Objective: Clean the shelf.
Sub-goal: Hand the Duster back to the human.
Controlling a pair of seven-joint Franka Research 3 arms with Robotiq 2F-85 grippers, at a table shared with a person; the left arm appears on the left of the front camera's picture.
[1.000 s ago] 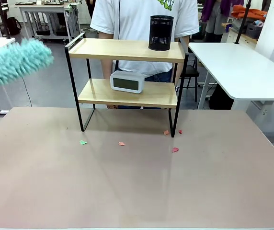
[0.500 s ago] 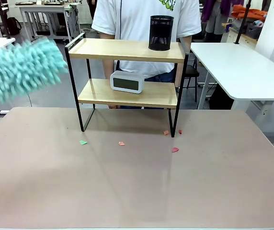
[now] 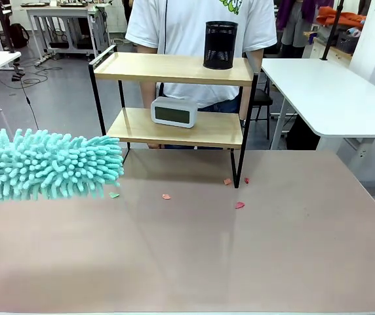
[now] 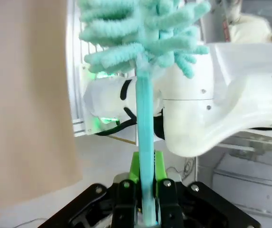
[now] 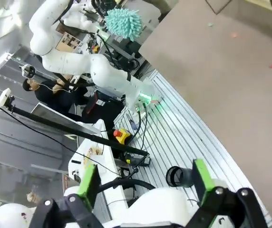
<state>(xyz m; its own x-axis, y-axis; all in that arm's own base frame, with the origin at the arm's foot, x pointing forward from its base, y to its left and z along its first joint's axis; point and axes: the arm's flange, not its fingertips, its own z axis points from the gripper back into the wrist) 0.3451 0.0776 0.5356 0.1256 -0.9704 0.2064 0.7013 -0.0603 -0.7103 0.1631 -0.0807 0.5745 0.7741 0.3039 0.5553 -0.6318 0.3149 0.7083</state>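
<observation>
- Left gripper, black with green pads: clenching on the thin turquoise plastic handle of a fluffy turquoise microfibre duster; the handle is running up between the closed fingers to the shaggy head in the left wrist view.
- Right gripper, black with green pads: standing released, fingers wide apart, gripping nothing, and pointing back at the robot's own base, well away from the shelf.
- Duster head: hanging low over the tan tabletop, lying roughly level, its tip just below the left end of the shelf's lower board and not touching it as far as the front view is showing.
- Small two-tier shelf of light wooden boards in a thin black metal frame: standing at the far middle of the tabletop, in front of a person in a white T-shirt.
- Black mesh pen cup: sitting on the shelf's top board, towards its right end.
- White digital clock: sitting on the shelf's lower board, left of centre.
- Small pink and green paper scraps: lying on the tabletop just in front of the shelf's legs.
- Progress, as a judgement: the tool is in hand, but no board is yet being wiped; both tiers and the scraps are remaining.
- Change against the earlier frames: the duster is coming down from beside the shelf's top board to just below its lower board, and further to the right; shelf, cup, clock and scraps are staying put.
</observation>
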